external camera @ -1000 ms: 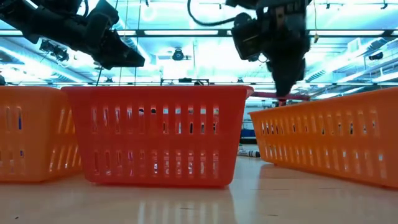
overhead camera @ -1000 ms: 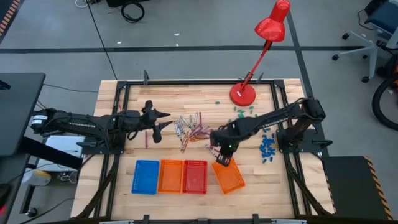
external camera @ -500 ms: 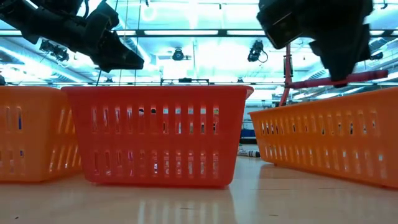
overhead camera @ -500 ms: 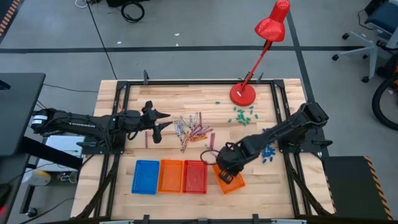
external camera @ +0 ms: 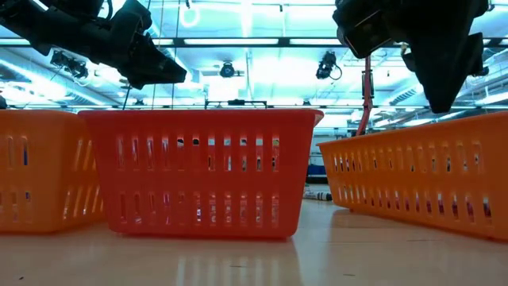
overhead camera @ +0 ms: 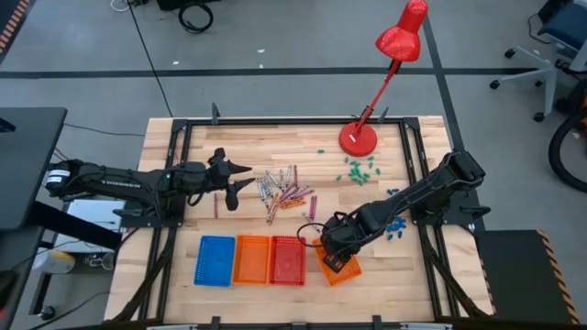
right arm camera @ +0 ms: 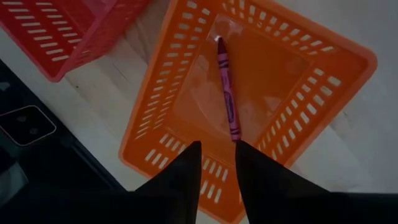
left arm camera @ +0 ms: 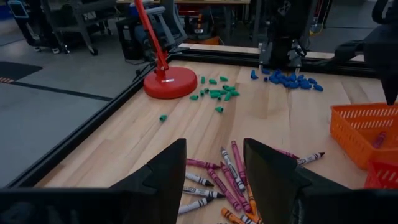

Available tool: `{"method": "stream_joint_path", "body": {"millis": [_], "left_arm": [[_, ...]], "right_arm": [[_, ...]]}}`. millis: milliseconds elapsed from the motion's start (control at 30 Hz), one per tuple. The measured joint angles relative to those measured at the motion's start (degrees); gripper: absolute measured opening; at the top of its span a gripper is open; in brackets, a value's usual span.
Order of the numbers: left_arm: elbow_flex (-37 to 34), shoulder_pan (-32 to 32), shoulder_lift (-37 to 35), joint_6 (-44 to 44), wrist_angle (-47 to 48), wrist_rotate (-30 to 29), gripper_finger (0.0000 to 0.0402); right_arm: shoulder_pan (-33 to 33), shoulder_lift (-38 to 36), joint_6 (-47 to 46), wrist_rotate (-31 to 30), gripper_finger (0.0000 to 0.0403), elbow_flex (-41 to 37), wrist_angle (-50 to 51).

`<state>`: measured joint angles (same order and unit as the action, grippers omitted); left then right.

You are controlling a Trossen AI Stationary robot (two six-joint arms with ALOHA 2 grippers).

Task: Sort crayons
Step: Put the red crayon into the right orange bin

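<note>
A loose pile of crayons (overhead camera: 284, 191) (left arm camera: 230, 180) lies at the table's middle. My left gripper (overhead camera: 243, 180) (left arm camera: 214, 165) hovers open just left of the pile, with nothing between its fingers. My right gripper (overhead camera: 334, 254) (right arm camera: 217, 171) hangs open above the tilted orange basket (overhead camera: 348, 271) (right arm camera: 348, 56) at the near right, pointing steeply down. One purple-pink crayon (right arm camera: 227, 99) lies flat on that basket's floor, below the fingers and clear of them.
A blue basket (overhead camera: 204, 259), an orange basket (overhead camera: 240, 259) and a red basket (overhead camera: 275, 259) stand in a row along the near edge. The red lamp's base (overhead camera: 358, 139) stands at the far right. Green bits (overhead camera: 358, 170) and blue bits (overhead camera: 394, 220) lie on the right.
My right gripper has carried a purple-pink crayon from beside the pile toward the near edge, over the tilted orange basket, rolling its wrist on the way. It has let go, and the crayon has fallen onto the basket's floor.
</note>
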<state>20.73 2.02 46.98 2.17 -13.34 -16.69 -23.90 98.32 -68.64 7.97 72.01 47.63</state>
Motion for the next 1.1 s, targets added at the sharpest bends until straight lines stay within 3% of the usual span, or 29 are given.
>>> {"method": "stream_joint_path", "body": {"millis": [667,1100], "left_arm": [[0.00,-0.36,0.00,4.37,4.31,0.04,0.0173],[-0.02,-7.96,0.00,6.27,5.66,0.04,0.0173]], "right_arm": [[13.41,-0.09,20.79,-8.35,0.0103,0.00,-1.11],[17.38,3.68,30.47,-8.15,0.0103,0.87,-5.04]]}}
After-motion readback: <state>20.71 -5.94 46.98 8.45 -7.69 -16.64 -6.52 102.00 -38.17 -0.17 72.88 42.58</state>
